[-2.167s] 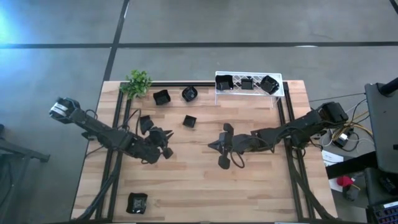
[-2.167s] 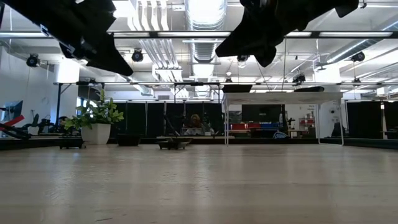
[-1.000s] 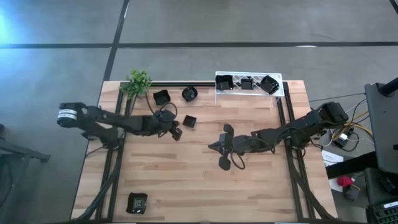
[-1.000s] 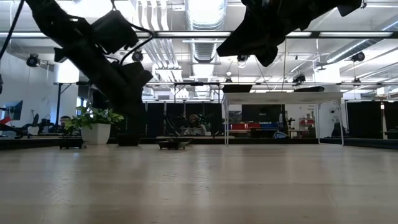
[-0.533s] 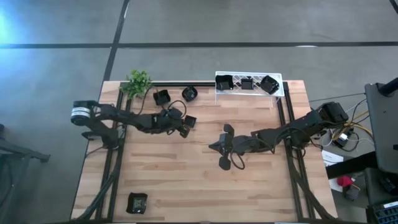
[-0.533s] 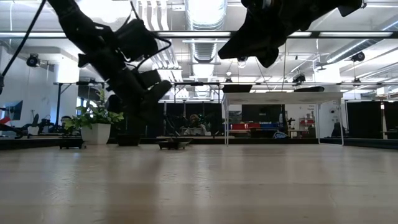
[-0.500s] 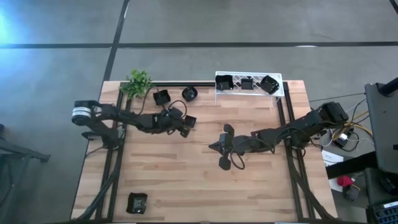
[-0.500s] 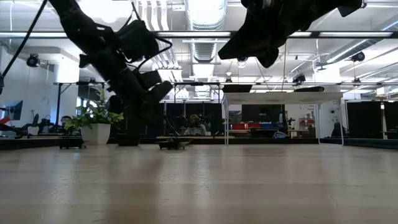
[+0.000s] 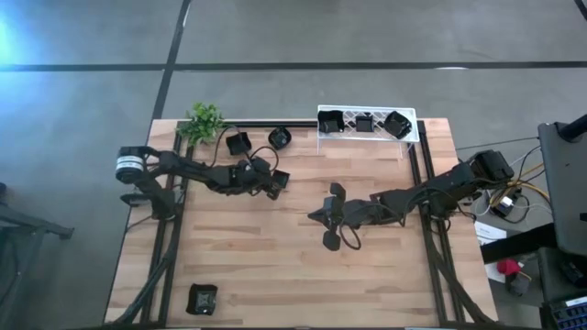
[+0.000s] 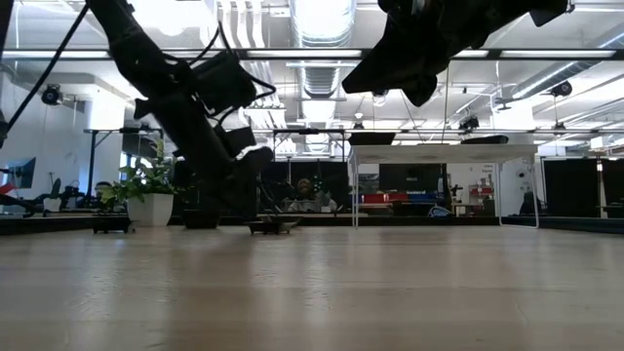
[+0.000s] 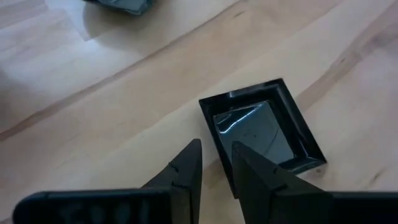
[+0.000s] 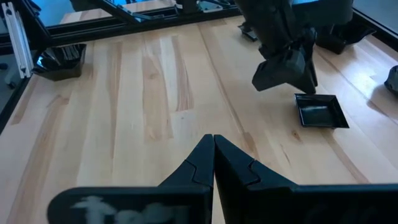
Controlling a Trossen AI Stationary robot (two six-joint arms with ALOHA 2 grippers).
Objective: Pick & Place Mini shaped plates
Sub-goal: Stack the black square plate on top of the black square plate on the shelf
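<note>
Two dark arms reached over the wooden counter (image 9: pixel 275 266). The white lattice rack (image 9: pixel 367 134) stood at the far edge of it with three mini shaped plates inside. Three more plates lay on the counter near the green plant (image 9: pixel 204 121), and one lay alone at the near corner (image 9: pixel 202 298).

The right arm waited over the middle of the counter. The right tool (image 12: pixel 213 144) had its fingers pressed together and held nothing.

The left tool (image 11: pixel 216 155) was low over the square plate (image 11: pixel 264 134), the loose plate nearest the middle of the counter. Its fingers (image 11: pixel 186 168) were parted only by a narrow gap and gripped nothing. In the left wrist view the near rim of the plate lay just at the tip of one finger, and the other finger was outside the plate, over bare wood.

I judged this as the approach to a rim grasp, and the risks came from the narrow gap. If the tool came down a little to the side, a fingertip could land on top of the rim. Then the light plate could tip up or slide away over the smooth wood. A thin, shiny rim could also slip from the fingers during lifting if they caught only its edge.
</note>
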